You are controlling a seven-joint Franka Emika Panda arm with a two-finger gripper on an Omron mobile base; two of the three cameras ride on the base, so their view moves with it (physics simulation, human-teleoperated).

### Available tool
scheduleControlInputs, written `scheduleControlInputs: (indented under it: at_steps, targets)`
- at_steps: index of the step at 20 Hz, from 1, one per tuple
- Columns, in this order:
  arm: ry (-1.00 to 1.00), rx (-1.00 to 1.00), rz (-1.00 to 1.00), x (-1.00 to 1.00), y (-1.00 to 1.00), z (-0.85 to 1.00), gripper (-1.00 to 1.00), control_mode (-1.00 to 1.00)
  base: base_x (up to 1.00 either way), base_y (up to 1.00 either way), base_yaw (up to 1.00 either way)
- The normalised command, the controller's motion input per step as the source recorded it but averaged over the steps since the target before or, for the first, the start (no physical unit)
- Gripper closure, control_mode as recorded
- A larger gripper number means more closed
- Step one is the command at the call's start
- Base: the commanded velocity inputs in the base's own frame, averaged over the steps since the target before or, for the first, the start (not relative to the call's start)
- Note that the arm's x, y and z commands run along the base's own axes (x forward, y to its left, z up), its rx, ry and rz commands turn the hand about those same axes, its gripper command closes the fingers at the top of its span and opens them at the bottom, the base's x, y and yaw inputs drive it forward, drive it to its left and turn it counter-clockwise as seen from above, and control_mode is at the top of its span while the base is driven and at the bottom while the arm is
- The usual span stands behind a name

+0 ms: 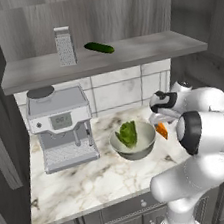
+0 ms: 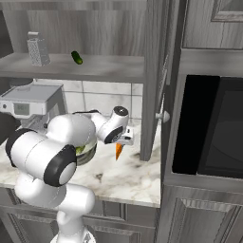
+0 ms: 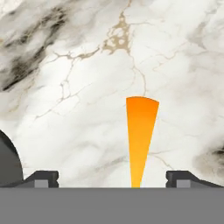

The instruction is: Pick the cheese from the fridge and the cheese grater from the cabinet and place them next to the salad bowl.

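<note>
since the cheese (image 3: 141,135) is a small stiff wedge, light and likely a bit slick on its flat faces, it is best pinched across those two broad sides near the thick end, not at the thin tip. it lies on the marble tabletop (image 1: 93,179), just beside the salad bowl (image 1: 133,142), with the jaws (image 3: 112,177) spread wide of it, so they do not grip it. the cheese grater (image 1: 65,46) stands upright on the cabinet (image 1: 120,12) shelf; judging by looks, it is rigid and light, best taken across its narrow faces.

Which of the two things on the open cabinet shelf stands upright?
The cheese grater, the grey speckled box at the shelf's left end. The other, a dark green cucumber-like item to its right, lies flat on its side.
</note>
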Motion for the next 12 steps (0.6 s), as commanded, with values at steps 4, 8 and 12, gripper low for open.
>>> scheduleControlInputs:
  at_steps: [4, 8, 12]
  targets:
    - [-0.02, 0.00, -0.01, -0.20, 0.13, 0.51, -1.00, -1.00, 0.00, 0.00, 0.00]
    - [-0.02, -0.02, -0.04, -0.20, 0.01, 0.45, -1.00, -1.00, 0.00, 0.00, 0.00]
    - [-0.06, -0.01, -0.03, -0.25, 0.15, 0.53, -1.00, -1.00, 0.00, 0.00, 0.00]
